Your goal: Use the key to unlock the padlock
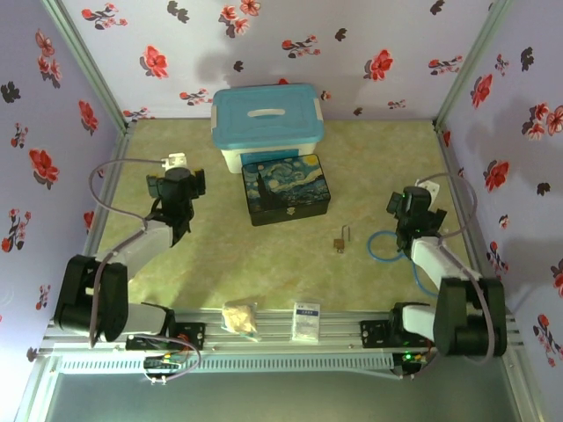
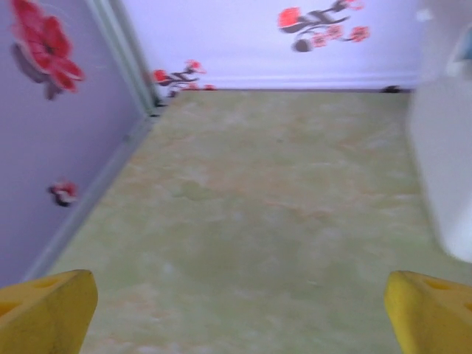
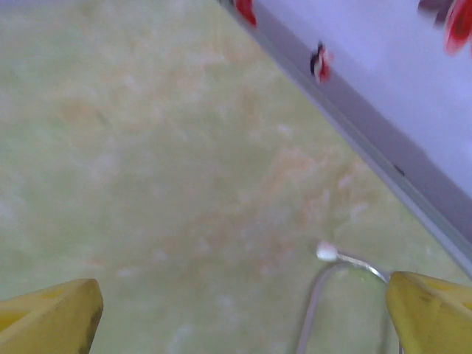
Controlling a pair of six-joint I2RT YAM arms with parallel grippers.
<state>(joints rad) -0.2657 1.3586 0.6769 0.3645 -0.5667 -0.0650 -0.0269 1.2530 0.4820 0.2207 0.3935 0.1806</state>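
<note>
nearest you in the top view, the metal rail [image 1: 352, 327] along the front edge carries a small clear bag of something beige [image 1: 239, 318] and, to its right, a white packet [image 1: 306, 321]. the two arm bases sit at either end of that rail.

further in, on the green surface [image 1: 264, 264], the padlock [image 1: 339, 246] lies right of centre, a tiny brass speck well apart from both arms. a thin dark sliver [image 1: 347, 232] rises just behind it, touching it or nearly so, too small for you to tell what it is. just beside the padlock on its right lies a blue cable loop [image 1: 387, 248], between the padlock and the right arm.

your right gripper [image 1: 413, 208] hovers near the right wall, just past the blue loop. in the right wrist view its yellow fingertips [image 3: 51, 317] sit at the two bottom corners, so the right gripper [image 3: 243, 317] is spread wide and holds nothing; bare surface and a thin pale cable end [image 3: 325, 252] lie ahead of it.

your left gripper [image 1: 179, 189] hangs over the left half of the surface, well apart from the padlock. in the left wrist view the left gripper [image 2: 240, 317] is just as wide and empty, facing the far left corner.

beyond the padlock, a dark starry-night tin [image 1: 285, 189] rests at centre, and right behind it, touching or almost so, stands a white box with a blue lid [image 1: 266, 123] against the flowered back wall [image 1: 352, 53].
</note>
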